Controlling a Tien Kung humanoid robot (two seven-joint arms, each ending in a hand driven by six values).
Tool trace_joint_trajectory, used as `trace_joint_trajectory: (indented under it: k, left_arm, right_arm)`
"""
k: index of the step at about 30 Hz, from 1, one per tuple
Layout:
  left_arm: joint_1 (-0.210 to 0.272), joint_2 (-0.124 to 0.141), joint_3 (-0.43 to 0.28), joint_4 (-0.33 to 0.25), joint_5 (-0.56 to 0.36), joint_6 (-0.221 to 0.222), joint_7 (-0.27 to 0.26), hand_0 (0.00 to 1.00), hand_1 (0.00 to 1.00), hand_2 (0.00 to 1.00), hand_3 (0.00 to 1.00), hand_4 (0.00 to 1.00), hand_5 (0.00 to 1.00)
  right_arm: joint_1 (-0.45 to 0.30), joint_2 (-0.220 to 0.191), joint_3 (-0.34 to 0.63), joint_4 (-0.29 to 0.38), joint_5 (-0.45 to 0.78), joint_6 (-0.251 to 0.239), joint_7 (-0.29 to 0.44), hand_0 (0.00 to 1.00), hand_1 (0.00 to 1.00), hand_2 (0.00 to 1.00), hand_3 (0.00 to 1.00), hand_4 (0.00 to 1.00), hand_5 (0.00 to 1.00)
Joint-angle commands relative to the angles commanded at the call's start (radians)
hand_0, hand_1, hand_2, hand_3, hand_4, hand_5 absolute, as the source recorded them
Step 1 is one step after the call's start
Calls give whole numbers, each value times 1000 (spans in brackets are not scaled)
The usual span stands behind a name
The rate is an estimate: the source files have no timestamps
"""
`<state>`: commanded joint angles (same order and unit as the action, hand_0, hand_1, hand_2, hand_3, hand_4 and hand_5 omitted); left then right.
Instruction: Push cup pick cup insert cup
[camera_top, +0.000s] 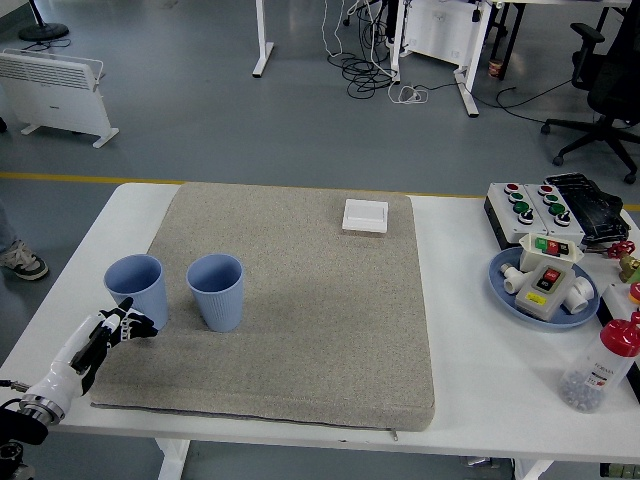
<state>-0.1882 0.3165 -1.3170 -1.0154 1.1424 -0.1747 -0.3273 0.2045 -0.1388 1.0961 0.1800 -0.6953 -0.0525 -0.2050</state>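
Note:
Two light blue cups stand upright on the grey mat (310, 300). The left cup (136, 288) is at the mat's left edge; the right cup (216, 291) stands a short gap to its right. My left hand (118, 329) comes in from the lower left, its fingers curled and empty, the fingertips touching the left cup's lower near side. My right arm is out of view.
A small white square box (365, 216) lies at the mat's far side. On the right stand a button box (530, 208), a blue plate (504, 287) with switch parts, and a clear bottle with a red cap (598, 367). The table's left edge is close to my hand.

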Motion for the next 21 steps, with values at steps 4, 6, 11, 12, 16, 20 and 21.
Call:
trace_joint_trajectory:
  k: [4,6,11,12,16,20,21]
  left_arm:
    - [-18,1,8,17,-1,-2,-6,699,550,470,439,586,998]
    - [-34,6,15,32,-4,-4,-9,699,550,470,439,586,998]
    - [-68,21,35,54,-13,-5,-12,705,550,471,439,585,998]
    - [-75,24,39,61,-15,-6,-12,705,550,471,439,585,998]
    - [-96,31,57,87,-27,-9,-13,707,550,470,439,582,998]
    - [-108,34,74,103,-33,-11,-15,707,550,470,439,582,998]
    - [-109,34,75,104,-33,-11,-15,707,549,471,439,582,998]
  right_arm:
    - [1,0,1,0,-1,0,0,745,695,682,581,184,540]
    - [2,1,0,0,0,0,0,745,695,682,581,184,540]
    - [3,1,0,0,0,0,1,745,695,682,581,184,541]
    - [3,1,0,0,-1,0,0,745,695,682,581,184,541]
    - [3,2,0,0,-3,0,-1,745,696,682,581,184,540]
    - [3,3,2,0,-8,0,-3,745,696,682,581,184,540]
    - [3,3,2,0,-9,0,-3,745,696,682,581,184,541]
